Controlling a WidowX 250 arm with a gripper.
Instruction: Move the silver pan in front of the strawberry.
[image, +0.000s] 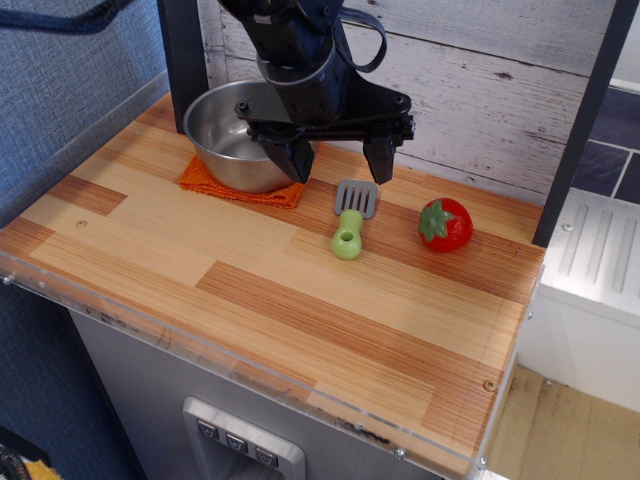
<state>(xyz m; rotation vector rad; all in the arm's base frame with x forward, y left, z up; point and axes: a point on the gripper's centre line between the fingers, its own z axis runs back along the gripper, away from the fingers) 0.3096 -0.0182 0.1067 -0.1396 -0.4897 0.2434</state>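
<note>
Pan (232, 135): silver, deep, no handle; stands at the desk's (260, 320) 10 o'clock corner, on an orange cloth (238, 187), close to the back wall.

Strawberry (445, 224): red, green top; lies toward 2 o'clock, well apart from the pan.

Spatula (351, 215): grey blade, green handle; lies between pan and strawberry, handle pointing to 6 o'clock.

Gripper (335, 158): mine, wide open, holding nothing. One finger hangs at the pan's near rim on its 4 o'clock side, the other in free air above the spatula blade. I cannot tell whether the first finger touches the rim or hangs just outside it.

Stage, as I judge it: pan not yet grasped, not yet moved. Target is the bare wood at 6 o'clock of the strawberry.

Hazards, as I judge them:
- Rim is thin, shiny and curved; a shallow or off-centre pinch could let the pan slip or tip as it lifts.
- Cloth may cling and be dragged along if I slide the pan instead of lifting.
- Spatula lies on the direct path; a low carry would knock it, perhaps into the strawberry.
- Pan is wide; set down too close, it would push the strawberry, which could roll toward the 3 o'clock edge.
</note>
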